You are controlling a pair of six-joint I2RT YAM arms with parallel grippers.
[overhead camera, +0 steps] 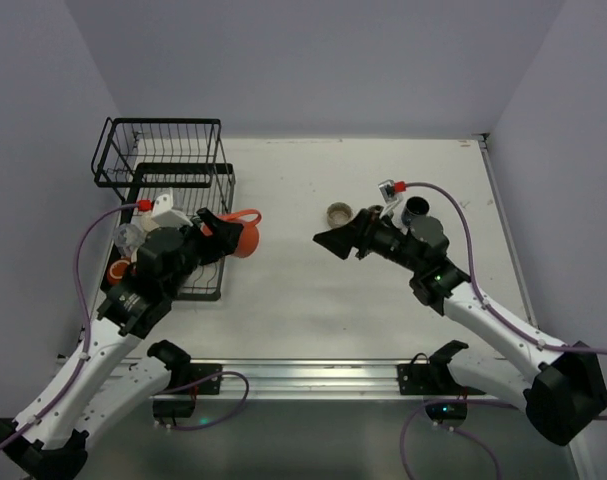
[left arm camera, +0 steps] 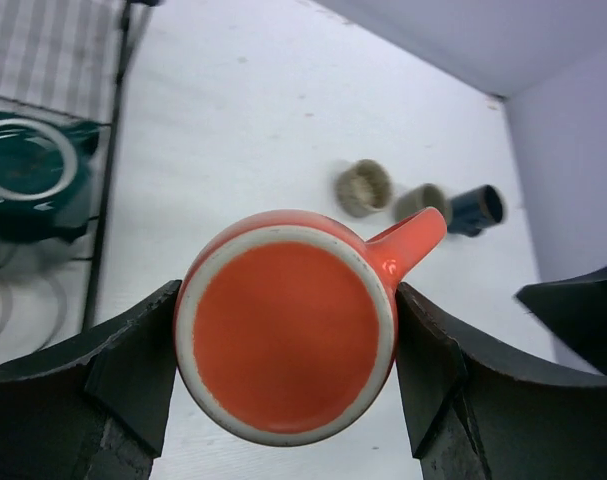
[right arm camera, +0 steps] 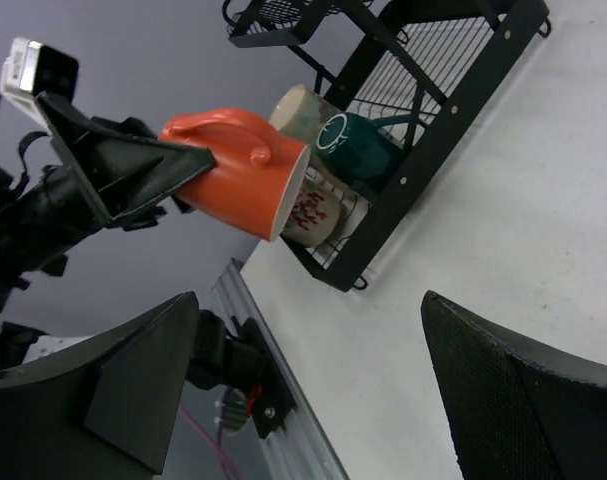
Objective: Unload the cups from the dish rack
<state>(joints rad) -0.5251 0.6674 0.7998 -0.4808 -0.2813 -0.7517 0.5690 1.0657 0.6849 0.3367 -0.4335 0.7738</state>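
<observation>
Orange-red cup (overhead camera: pixel 245 240) clenched in left gripper (left arm camera: pixel 288 345) beside dish rack (overhead camera: pixel 163 124); right gripper (right arm camera: pixel 308 310) released, beige cup (overhead camera: pixel 339 213) near.

The orange-red mug (left arm camera: pixel 288 340) is held on its side between the left fingers (left arm camera: pixel 133 360), just beside the black wire dish rack (overhead camera: pixel 159 122). A dark teal mug (right arm camera: pixel 358 145), a cream mug (right arm camera: pixel 313 215) and a clear glass (overhead camera: pixel 128 237) sit in the rack's lower tray. A ribbed beige cup (overhead camera: pixel 339 213), a grey-olive cup (left arm camera: pixel 420 202) and a dark blue cup (overhead camera: pixel 417 208) rest on the worktop (overhead camera: pixel 313 320), well apart from the rack.
</observation>
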